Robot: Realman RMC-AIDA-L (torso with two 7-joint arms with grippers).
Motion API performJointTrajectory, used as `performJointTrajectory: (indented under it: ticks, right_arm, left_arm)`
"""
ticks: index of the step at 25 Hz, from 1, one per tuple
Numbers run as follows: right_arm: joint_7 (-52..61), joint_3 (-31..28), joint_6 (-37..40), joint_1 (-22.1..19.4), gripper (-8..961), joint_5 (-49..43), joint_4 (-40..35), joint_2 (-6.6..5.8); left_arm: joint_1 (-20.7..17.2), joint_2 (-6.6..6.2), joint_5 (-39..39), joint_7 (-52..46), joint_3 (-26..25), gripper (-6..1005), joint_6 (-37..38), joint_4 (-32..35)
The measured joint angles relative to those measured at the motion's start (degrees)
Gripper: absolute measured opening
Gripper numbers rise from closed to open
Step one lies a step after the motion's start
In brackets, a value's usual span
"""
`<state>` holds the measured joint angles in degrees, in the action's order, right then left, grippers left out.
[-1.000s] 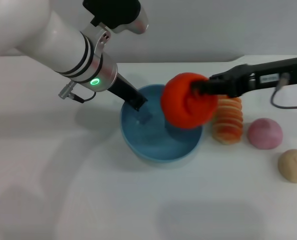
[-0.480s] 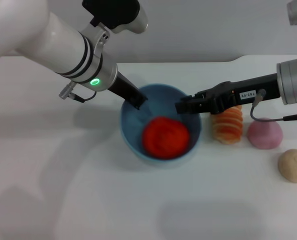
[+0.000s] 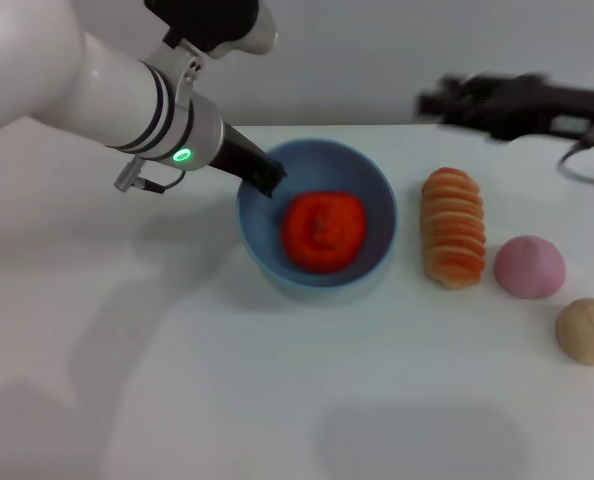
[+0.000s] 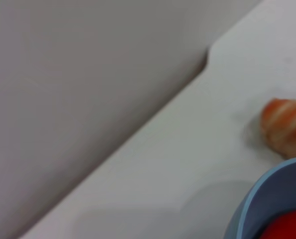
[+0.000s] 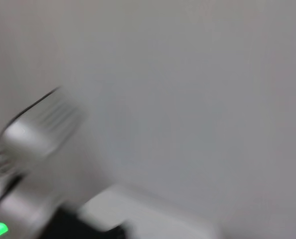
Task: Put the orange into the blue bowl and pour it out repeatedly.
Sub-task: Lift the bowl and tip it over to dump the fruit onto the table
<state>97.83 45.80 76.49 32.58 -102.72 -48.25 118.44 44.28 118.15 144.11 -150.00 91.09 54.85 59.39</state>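
The orange lies inside the blue bowl, centre of the frame, so placing is done (pouring is left). The left gripper clamps the bowl's rim; the right gripper, upper right, cannot be judged.

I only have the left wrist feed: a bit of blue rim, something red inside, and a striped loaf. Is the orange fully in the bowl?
Observer: Yes. In the head view the orange sits inside the blue bowl, with nothing gripping it.
Operator: Where is my left gripper on the bowl?
Observer: The left gripper is at the bowl's far-left rim, one finger reaching inside.
Operator: And the right arm?
Observer: The right gripper is up beyond the table's far edge, above the striped loaf, carrying nothing.
Operator: Anything else near the loaf?
Observer: A pink bun and a tan bun lie to its right.
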Motion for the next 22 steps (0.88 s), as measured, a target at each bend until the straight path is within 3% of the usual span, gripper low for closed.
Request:
performJointTrajectory:
  ticks: [3, 8, 13, 17, 22]
  right_arm:
    - [-5.7, -0.5, -3.9, -2.6, 507, 3.5, 0.0, 0.07]
    - [-22.4, -1.6, -13.0, -8.6, 525, 14.7, 4.7, 0.46]
    - [-35.4, -1.9, -14.2, -13.9, 543, 27.0, 13.5, 0.37]
    - [-39.6, -2.6, -14.1, -14.9, 557, 31.0, 17.8, 0.32]
    - [-42.7, -7.2, -13.9, -15.6, 705, 31.9, 21.4, 0.53]
  left_arm:
    - [-0.3, -0.07, 0.2, 0.6, 0.1, -1, -1.8, -0.3]
    - [-0.4, -0.04, 1.6, 3.4, 1.8, -1, -5.0, 0.2]
    - [0.5, 0.17, 3.1, 3.6, 2.4, 0, -7.4, 0.9]
    - [0.3, 0.08, 3.9, 4.2, 4.4, 0, -9.0, 2.9]
    - [-1.6, 0.21, 12.1, 4.9, 10.6, -1, -13.2, 7.7]
